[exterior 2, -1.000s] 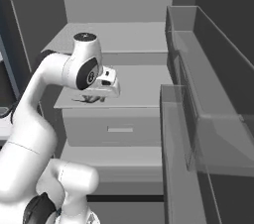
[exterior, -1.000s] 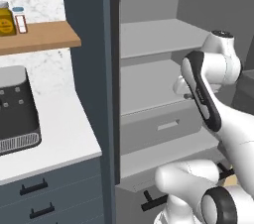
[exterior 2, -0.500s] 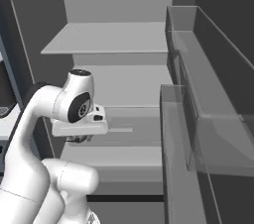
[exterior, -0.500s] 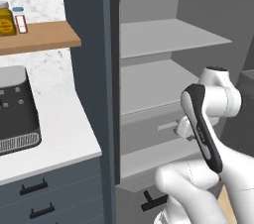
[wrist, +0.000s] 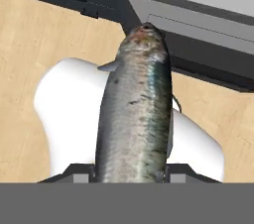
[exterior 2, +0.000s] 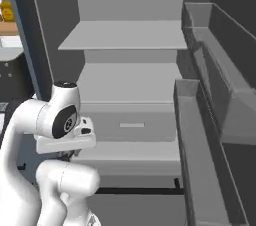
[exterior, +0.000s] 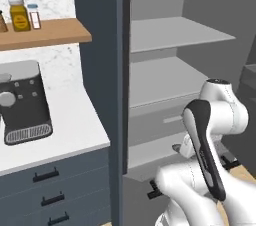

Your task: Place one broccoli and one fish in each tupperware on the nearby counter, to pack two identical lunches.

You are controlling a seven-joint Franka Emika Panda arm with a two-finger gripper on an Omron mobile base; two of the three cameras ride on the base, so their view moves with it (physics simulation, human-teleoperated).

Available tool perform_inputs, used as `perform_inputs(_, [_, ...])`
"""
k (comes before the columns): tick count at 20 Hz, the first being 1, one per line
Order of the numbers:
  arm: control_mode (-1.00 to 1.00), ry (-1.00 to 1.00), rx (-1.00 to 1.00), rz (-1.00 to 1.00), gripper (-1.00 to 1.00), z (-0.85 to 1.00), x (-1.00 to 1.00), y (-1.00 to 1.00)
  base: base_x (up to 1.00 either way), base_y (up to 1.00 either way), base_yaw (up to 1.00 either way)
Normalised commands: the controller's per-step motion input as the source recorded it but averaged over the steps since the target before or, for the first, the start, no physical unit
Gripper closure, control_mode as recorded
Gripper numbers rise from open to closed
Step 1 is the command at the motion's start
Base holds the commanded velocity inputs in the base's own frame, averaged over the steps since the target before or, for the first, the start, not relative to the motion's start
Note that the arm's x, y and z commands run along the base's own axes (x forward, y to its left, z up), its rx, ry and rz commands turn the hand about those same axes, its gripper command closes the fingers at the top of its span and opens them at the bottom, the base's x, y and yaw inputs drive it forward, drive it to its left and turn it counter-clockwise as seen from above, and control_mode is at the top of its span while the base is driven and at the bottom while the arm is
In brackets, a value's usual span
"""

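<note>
The arm has lowered, carrying the fish (wrist: pixel 136 109).

The fish (wrist: pixel 136 114) between my fingers (wrist: pixel 82 170) looks glossy, silvery and scaly; the floor (wrist: pixel 30 44) below is pale matt wood.

Flat, even rendered light; soft faint shadows, no glare; edges slightly soft, low-resolution.

Silver-grey speckled fish (wrist: pixel 135 114)
</note>
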Motion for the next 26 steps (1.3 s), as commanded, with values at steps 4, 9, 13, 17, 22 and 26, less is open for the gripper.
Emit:
perform_inputs(4, [1.00, 0.00, 0.00, 0.00, 1.00, 0.00, 0.00, 0.00, -0.90, 0.99, 0.18])
perform_inputs(9, [1.00, 0.00, 0.00, 0.00, 1.00, 0.00, 0.00, 0.00, -0.45, 1.00, 0.28])
perform_inputs(13, [1.00, 0.00, 0.00, 0.00, 1.00, 0.00, 0.00, 0.00, -0.20, 1.00, 0.30])
perform_inputs(17, [1.00, 0.00, 0.00, 0.00, 1.00, 0.00, 0.00, 0.00, -0.02, 1.00, 0.31])
perform_inputs(22, [1.00, 0.00, 0.00, 0.00, 1.00, 0.00, 0.00, 0.00, 0.00, 1.00, 0.27])
perform_inputs(26, [1.00, 0.00, 0.00, 0.00, 1.00, 0.00, 0.00, 0.00, 0.14, 1.00, 0.14])
